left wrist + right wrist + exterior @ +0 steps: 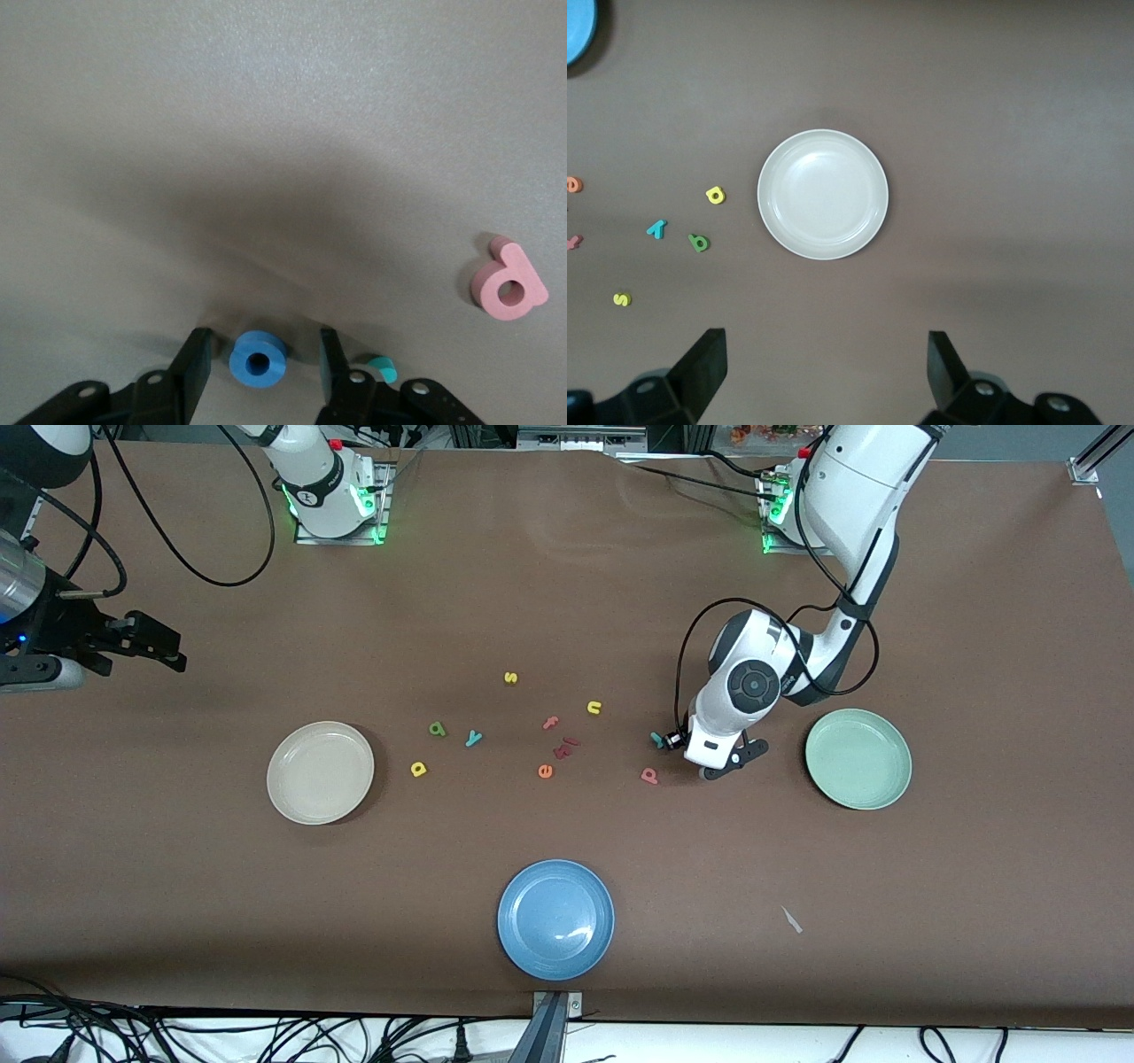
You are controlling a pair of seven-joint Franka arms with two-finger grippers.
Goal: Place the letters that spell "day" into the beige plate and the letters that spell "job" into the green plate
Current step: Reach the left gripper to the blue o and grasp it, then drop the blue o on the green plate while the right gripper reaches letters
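From the high camera across the table, the left gripper (722, 766) is down at the tabletop between the pinkish-red b (649, 776) and the green plate (858, 758), with the teal j (657, 737) just beside its body; the blue o itself is hidden under the wrist here. The yellow d (418, 769), green a (437, 729) and teal y (474, 737) lie near the beige plate (320, 771), all still on the cloth. In the left wrist view the blue o (258, 359) sits squarely between the two fingers (197, 359), a gap showing on each side, so the jaws stand apart around it, not yet pinching. In the right wrist view the right gripper (824, 372) waits with jaws wide, high over the table.
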